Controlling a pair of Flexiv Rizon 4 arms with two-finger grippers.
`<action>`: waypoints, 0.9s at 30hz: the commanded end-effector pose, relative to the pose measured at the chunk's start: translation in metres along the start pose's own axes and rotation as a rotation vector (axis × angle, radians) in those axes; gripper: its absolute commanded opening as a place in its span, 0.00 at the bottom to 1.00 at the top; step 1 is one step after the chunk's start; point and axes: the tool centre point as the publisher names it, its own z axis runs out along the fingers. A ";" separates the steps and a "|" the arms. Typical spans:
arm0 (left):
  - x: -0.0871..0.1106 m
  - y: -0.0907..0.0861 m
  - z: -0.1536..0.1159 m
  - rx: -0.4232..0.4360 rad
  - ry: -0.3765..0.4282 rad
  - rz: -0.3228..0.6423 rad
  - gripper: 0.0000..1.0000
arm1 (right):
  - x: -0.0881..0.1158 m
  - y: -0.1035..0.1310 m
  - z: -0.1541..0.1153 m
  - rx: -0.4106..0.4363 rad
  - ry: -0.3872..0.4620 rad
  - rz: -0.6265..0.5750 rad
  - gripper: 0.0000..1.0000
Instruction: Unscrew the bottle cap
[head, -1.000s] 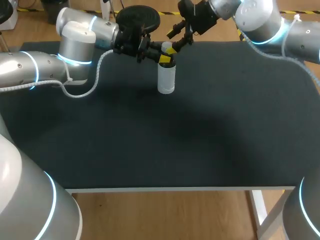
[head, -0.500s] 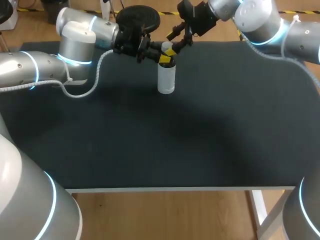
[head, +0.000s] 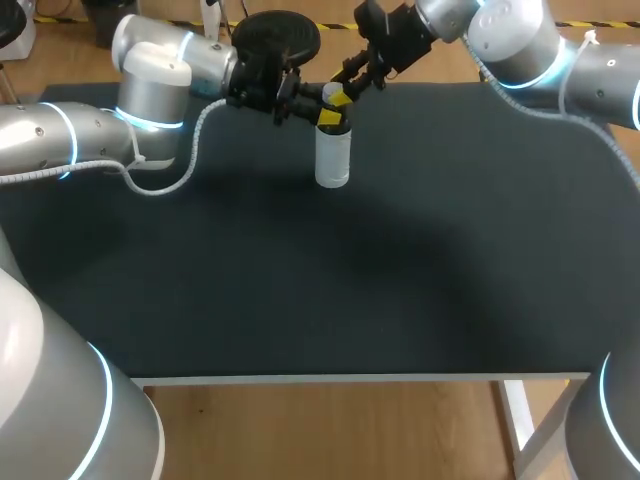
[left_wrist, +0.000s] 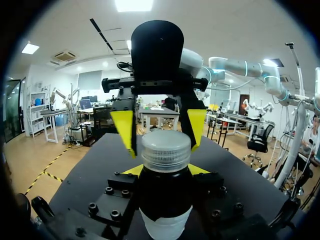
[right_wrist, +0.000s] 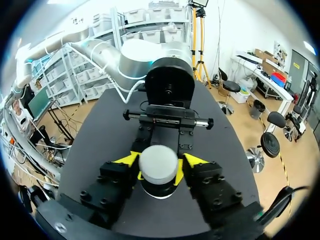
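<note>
Bottle (head: 332, 160) upright, base on black table (head: 320, 290). White body, dark up at neck in L wrist view, pale ribbed cap (left_wrist: 166, 150) seated on top. Pinched at neck by L gripper (left_wrist: 166, 172): yellow tips pressed against it from two sides, just under cap, rest of body below the fingers down to tabletop. L arm (head: 150, 80) in from own side, low over table, wrist aimed across at the other gripper.

R gripper (right_wrist: 160, 161) opposite, facing L gripper head-on, at cap height. Fingers (right_wrist: 126, 159) spread, one each side of cap, close in. Slim gap showing at one side in R wrist view, so not clamped. Cap btw R tips & directly above L tips. R arm (head: 510, 40) in from far right corner, angled down toward bottle top.

Both grippers meeting at bottle top from opp. sides, on diff levels: L lower on neck, R higher round cap. Tips of the two near each other; contact btw them can't be told. Bottle body below both grippers, nothing else touching it
</note>
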 end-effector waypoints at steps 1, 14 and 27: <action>0.000 0.002 0.001 0.003 0.009 0.000 0.00 | -0.006 -0.001 -0.001 0.003 0.019 -0.013 0.00; 0.000 0.002 0.001 0.003 0.009 0.000 0.00 | -0.001 -0.001 -0.004 -0.013 0.249 -0.165 0.00; 0.000 0.002 0.001 0.003 0.009 0.000 0.00 | 0.005 0.004 -0.006 0.038 0.460 -0.371 0.00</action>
